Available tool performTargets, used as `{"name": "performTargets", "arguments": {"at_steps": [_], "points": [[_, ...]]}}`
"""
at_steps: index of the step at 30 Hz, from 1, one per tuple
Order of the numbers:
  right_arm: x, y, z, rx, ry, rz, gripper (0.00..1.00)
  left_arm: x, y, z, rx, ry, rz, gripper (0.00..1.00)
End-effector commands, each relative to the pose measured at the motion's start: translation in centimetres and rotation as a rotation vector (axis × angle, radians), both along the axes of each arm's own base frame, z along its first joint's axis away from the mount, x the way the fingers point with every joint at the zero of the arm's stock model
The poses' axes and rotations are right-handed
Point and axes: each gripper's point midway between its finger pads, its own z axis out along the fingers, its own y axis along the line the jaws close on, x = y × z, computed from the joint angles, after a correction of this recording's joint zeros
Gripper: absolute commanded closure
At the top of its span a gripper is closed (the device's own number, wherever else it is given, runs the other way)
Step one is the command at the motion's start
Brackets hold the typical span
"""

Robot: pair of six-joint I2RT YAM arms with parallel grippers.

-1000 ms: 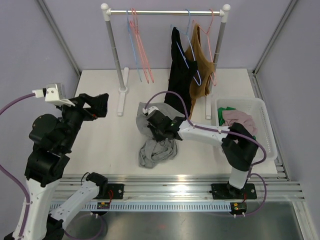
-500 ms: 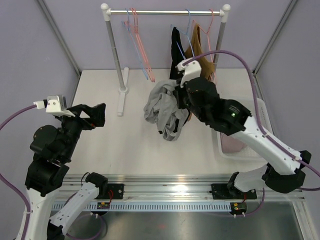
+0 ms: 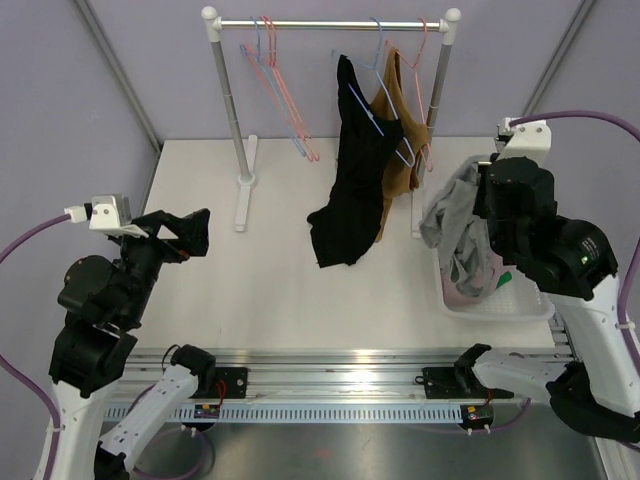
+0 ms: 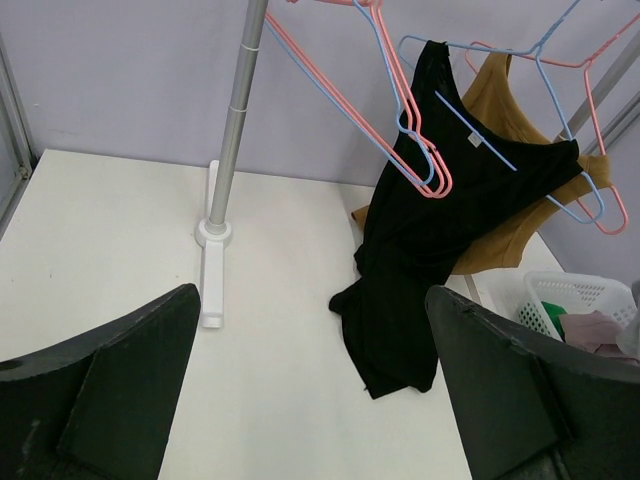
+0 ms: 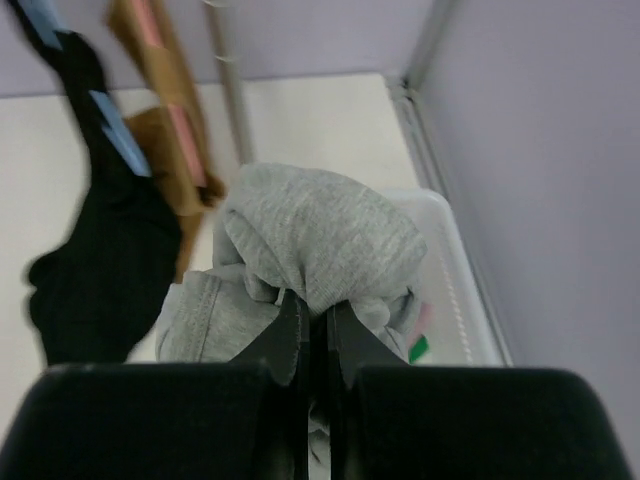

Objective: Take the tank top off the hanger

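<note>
While your right gripper hangs above the white basket at the right edge of the table, its jaws are pinched tight on the grey tank top. The top dangles in a bunch over the basket's left rim, well apart from the rack. Your left gripper hovers at the near left, jaws spread wide, holding nothing. On the far rack, a black top and a brown top hang side by side.
</note>
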Motion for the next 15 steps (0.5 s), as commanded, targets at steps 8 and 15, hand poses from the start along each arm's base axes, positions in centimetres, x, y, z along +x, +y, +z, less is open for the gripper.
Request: {"name": "performTargets", "arguments": {"at_steps": [8,15], "points": [[6.9,-7.8,-15.3,0.111,0.340,-0.291,1.00,0.1,-1.3,0.8,0.005,-0.008,-0.070,0.01],[8.3,-9.7,-32.9,0.313,0.735,-0.430,1.00,-0.2,-3.2,1.6,-0.004,-0.011,-0.172,0.01]]}}
